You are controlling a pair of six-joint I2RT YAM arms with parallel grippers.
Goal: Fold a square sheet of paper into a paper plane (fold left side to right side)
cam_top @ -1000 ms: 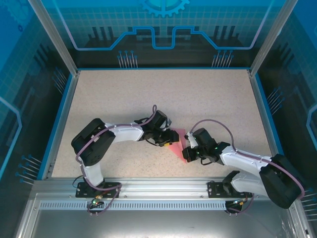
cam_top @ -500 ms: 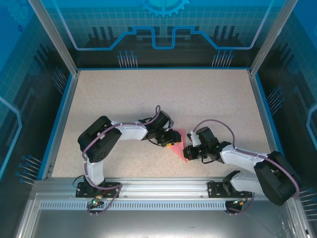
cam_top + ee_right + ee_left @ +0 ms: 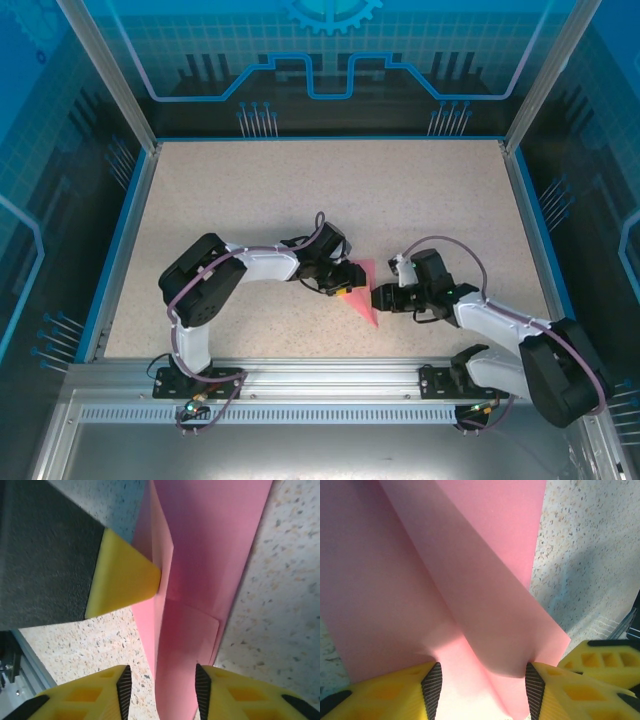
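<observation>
- The pink paper [image 3: 362,300], folded into a narrow wedge, lies on the counter [image 3: 300,200] under the left gripper [image 3: 343,283], whose jaws stand spread astride its raised crease.
- The right gripper [image 3: 380,298], across the paper from the left gripper, has its jaws spread around the narrow end.
- Risk: with nothing pinching it, the springy flap may lift and reopen, and a sliding press could skew the crease.
- The long axis runs diagonally, with the tip pointing away from the left gripper, toward the near right.
</observation>
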